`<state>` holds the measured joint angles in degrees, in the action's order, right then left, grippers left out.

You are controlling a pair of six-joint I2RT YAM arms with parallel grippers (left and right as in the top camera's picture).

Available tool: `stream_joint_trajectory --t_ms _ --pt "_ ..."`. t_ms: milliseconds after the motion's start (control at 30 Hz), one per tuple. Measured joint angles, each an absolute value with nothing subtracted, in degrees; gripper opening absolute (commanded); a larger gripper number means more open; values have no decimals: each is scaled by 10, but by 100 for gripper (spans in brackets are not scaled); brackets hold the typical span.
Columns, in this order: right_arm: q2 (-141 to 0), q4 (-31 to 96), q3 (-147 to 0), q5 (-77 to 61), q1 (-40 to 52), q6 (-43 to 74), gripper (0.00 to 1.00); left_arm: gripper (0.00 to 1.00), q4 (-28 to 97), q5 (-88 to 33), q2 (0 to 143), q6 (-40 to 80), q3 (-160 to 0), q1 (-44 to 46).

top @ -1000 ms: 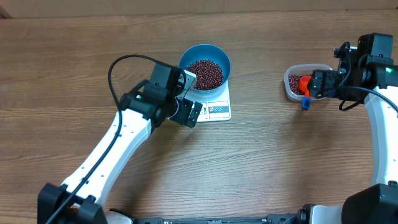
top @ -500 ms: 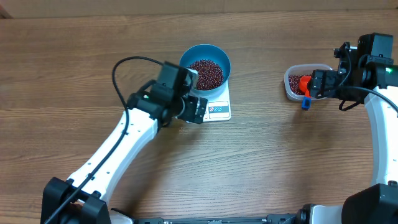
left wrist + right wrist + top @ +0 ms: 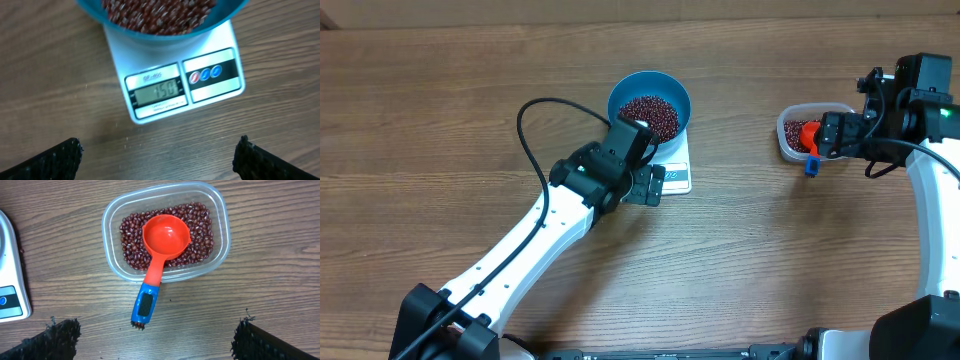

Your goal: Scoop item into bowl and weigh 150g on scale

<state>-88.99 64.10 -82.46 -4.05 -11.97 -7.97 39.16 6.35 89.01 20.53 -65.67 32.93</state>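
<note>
The blue bowl (image 3: 650,88) stands on the white scale (image 3: 678,182), filled with dark red beans (image 3: 650,117). In the left wrist view the bowl (image 3: 225,20) and its beans (image 3: 155,12) are at the top, and the scale (image 3: 150,114) shows 150 on its display. My left gripper (image 3: 648,187) (image 3: 159,146) hovers open over the table just in front of the scale, holding nothing. My right gripper (image 3: 823,137) (image 3: 157,325) is open above the table just short of the scoop's blue handle, empty.
A clear tub (image 3: 786,125) (image 3: 222,235) at the right holds more beans (image 3: 202,227). An orange scoop (image 3: 166,236) lies in it, its blue handle (image 3: 146,302) sticking out over the rim. A corner of the scale (image 3: 10,280) shows at the left of the right wrist view.
My left arm has moved slightly to the right, turning its gripper a little near the scale's front edge. The right arm, bowl and scoop have not moved.
</note>
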Motion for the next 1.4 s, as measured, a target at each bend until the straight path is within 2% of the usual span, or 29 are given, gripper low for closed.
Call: stream_joint_trajectory --t_ms 367,1400 --pt "-890 641 -825 -41 -120 -80 100 100 317 67 890 248 -595 341" --pt "-890 641 -825 -41 -120 -80 100 100 311 88 853 232 -570 359"
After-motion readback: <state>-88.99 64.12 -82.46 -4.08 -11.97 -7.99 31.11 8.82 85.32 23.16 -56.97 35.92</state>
